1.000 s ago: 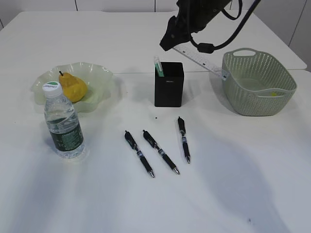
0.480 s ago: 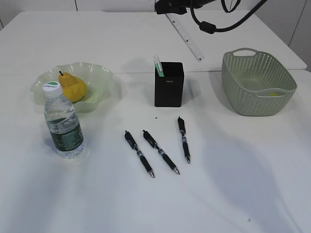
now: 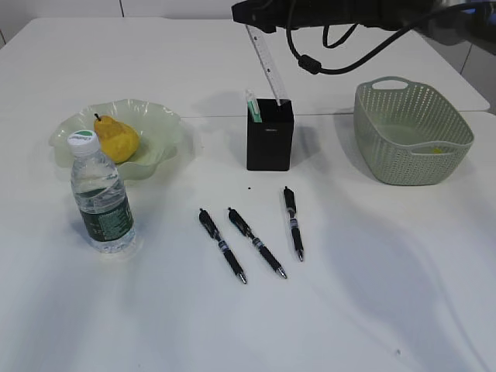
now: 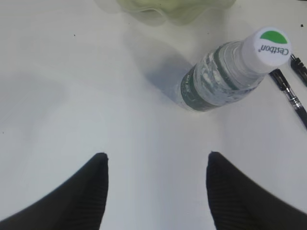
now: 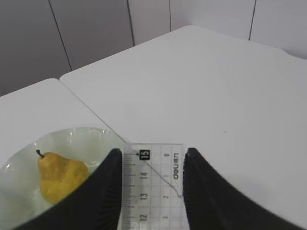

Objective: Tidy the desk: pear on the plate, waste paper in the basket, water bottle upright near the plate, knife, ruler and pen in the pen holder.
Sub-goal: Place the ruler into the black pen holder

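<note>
One ruler (image 3: 267, 66) hung slanted (low end at the pen holder (image 3: 270, 135)), pinched by the right claw (image 5: 151, 187); left claw (image 4: 156, 163) spread.

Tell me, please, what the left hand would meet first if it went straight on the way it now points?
Probably the bare desk: the left hand points down at empty tabletop, with the water bottle off to one side, though depth is unclear.
</note>
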`<act>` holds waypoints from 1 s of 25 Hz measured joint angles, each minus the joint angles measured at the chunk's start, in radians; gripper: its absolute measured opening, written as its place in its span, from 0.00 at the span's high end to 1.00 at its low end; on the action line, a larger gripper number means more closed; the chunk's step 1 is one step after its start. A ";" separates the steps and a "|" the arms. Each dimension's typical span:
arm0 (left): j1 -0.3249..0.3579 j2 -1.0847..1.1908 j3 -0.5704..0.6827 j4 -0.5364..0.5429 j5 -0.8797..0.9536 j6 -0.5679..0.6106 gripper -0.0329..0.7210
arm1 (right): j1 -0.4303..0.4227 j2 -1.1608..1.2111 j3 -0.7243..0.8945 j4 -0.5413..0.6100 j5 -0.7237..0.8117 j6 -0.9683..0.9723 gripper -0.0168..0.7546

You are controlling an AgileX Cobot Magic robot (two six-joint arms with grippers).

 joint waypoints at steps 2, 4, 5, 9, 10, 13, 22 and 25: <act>0.000 0.000 0.000 0.000 0.000 0.000 0.35 | 0.000 0.013 0.000 0.052 -0.027 -0.045 0.61; 0.000 0.000 0.000 0.000 0.002 0.000 0.35 | 0.000 0.025 0.000 0.101 -0.047 -0.079 0.61; 0.000 0.000 0.000 0.000 0.002 0.000 0.35 | 0.000 0.033 0.000 0.124 -0.054 -0.096 0.61; 0.000 0.000 0.000 0.000 0.002 0.000 0.35 | 0.000 0.068 0.000 0.187 -0.076 -0.150 0.61; 0.000 0.000 0.000 0.000 0.002 0.000 0.35 | 0.000 0.075 0.000 0.195 -0.080 -0.158 0.61; 0.000 0.000 0.000 0.000 0.002 0.000 0.35 | 0.000 0.088 0.000 0.218 -0.092 -0.177 0.61; 0.000 0.002 0.000 0.000 0.002 0.000 0.35 | 0.000 0.134 0.000 0.246 -0.098 -0.192 0.61; 0.000 0.002 0.000 0.000 0.002 0.000 0.35 | 0.000 0.145 0.000 0.246 -0.098 -0.192 0.61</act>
